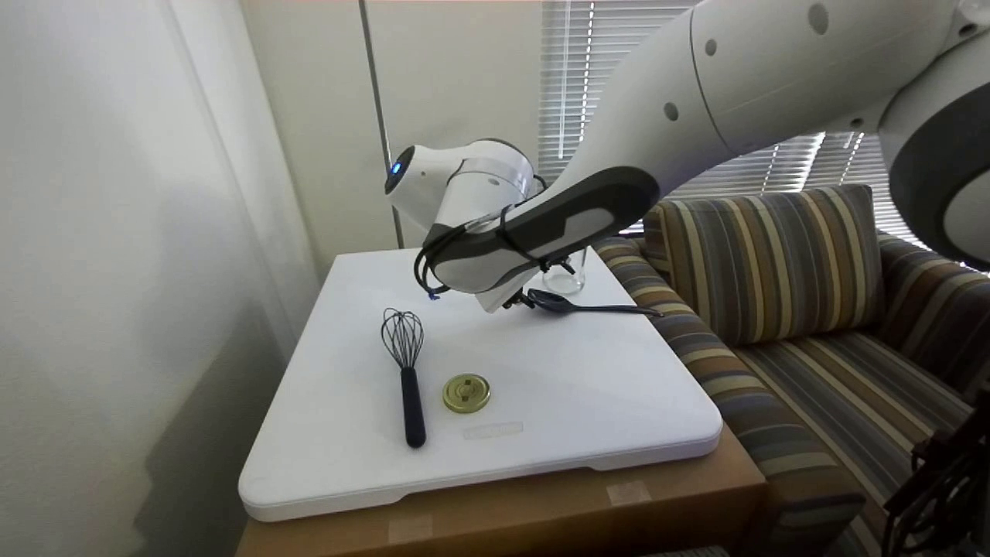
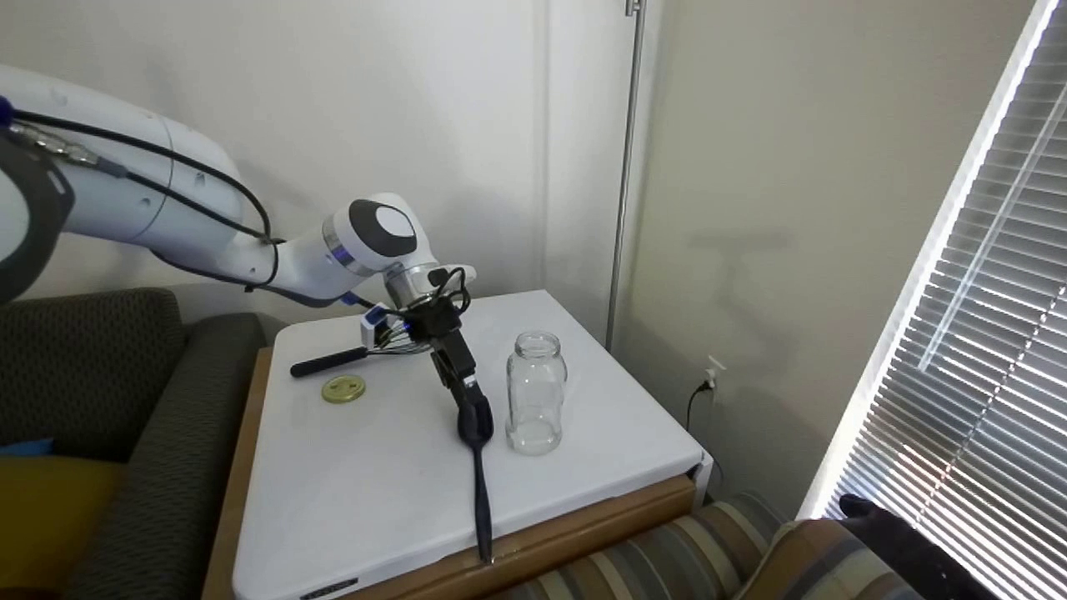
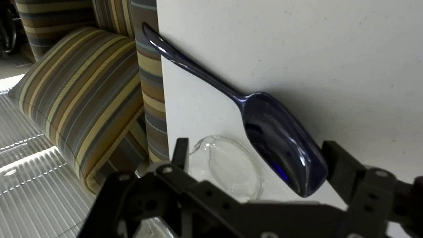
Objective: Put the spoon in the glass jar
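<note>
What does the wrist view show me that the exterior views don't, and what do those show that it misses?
Only the wrist view gives a close look into the glossy hollow of the spoon. Only the exterior views show the whisk, the gold-coloured disc and the white robot arm. All of them share the spoon, the glass jar, the gripper, the white tabletop, striped upholstery and window blinds.

A glossy dark spoon (image 3: 262,127) lies on the white bench (image 3: 350,62), handle crossing the edge toward ten o'clock. From its bowl, the glass jar (image 3: 231,168) sits at eight. The fingers (image 3: 342,168) stand wide apart, toward four and seven; a striped cushion (image 3: 86,105) rests at nine o'clock.
</note>
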